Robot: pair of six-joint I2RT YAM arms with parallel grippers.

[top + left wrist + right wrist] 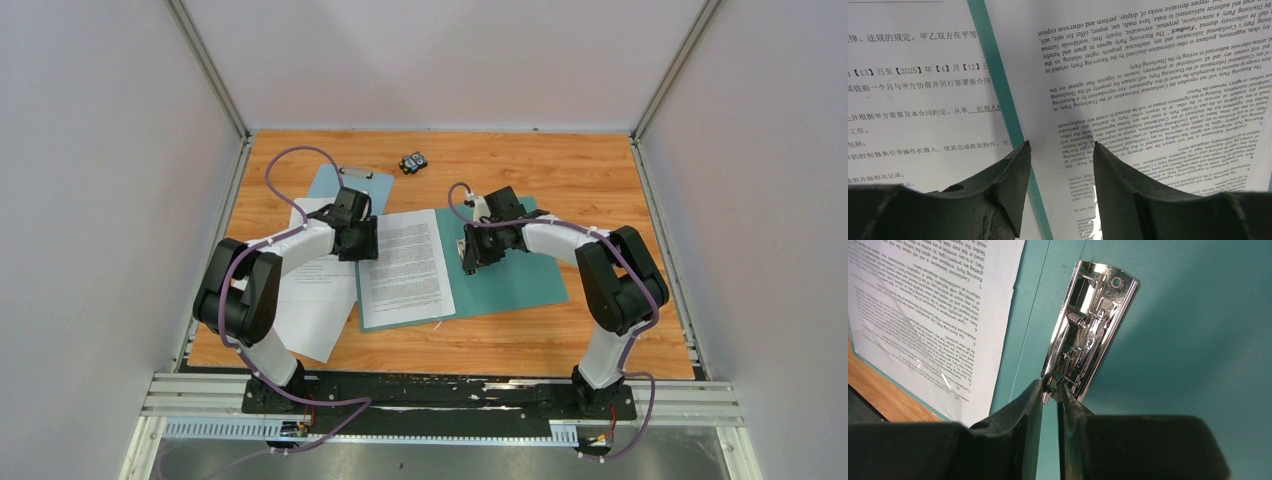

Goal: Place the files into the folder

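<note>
Loose files (pixel 312 312): white printed sheets lay on the table (pixel 560 345) at the near left, outside the folder and partly under the left arm. Not yet filed.
Left gripper (pixel 1060 150): jaws stood wide apart with nothing held, over the left edge of the filed sheet (pixel 1158 95) and a strip of teal cover. Contact with the paper could not be told.
Folder (pixel 520 280): lay open at mid-table, one sheet on its left cover.
Right gripper (pixel 1050 390): jaws almost closed, pinching the near end of the metal clamp (pixel 1088 335) on the right cover.
Risk, clamp: the hold was at the fingertips only, so a slip would probably let the spring snap back.
Risk, paper: a finger pressed on the thin sheet could crease it or drag it off the cover.
Far end: pale blue clipboard (pixel 330 187) and small black object (pixel 413 162), not involved.
</note>
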